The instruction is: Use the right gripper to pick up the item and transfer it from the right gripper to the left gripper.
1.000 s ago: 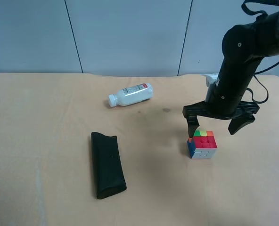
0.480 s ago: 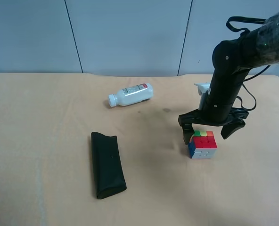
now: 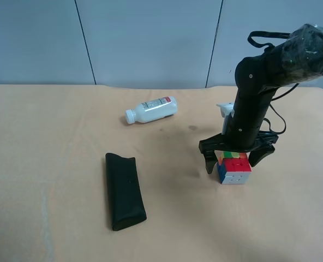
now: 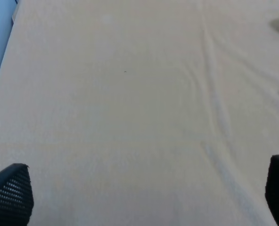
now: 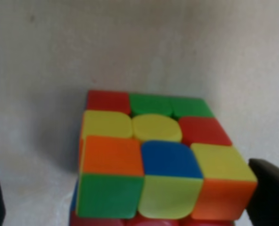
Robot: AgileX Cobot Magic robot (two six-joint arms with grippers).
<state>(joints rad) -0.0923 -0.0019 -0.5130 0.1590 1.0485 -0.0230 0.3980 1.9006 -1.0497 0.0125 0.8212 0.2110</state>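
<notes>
Right gripper [image 3: 231,165] is low over the puzzle cube [image 3: 235,171], fingers spread wide on either side to straddle it, with no grip yet. The cube rests on the tabletop [image 3: 52,142]. Left gripper [image 4: 144,190] fingers are also wide, with nothing between them. The white bottle [image 3: 150,110] and black pouch [image 3: 125,191] lie well apart, so nothing blocks the grasp.

Grey panelled wall [image 3: 150,41], tan table [image 3: 52,136]
</notes>
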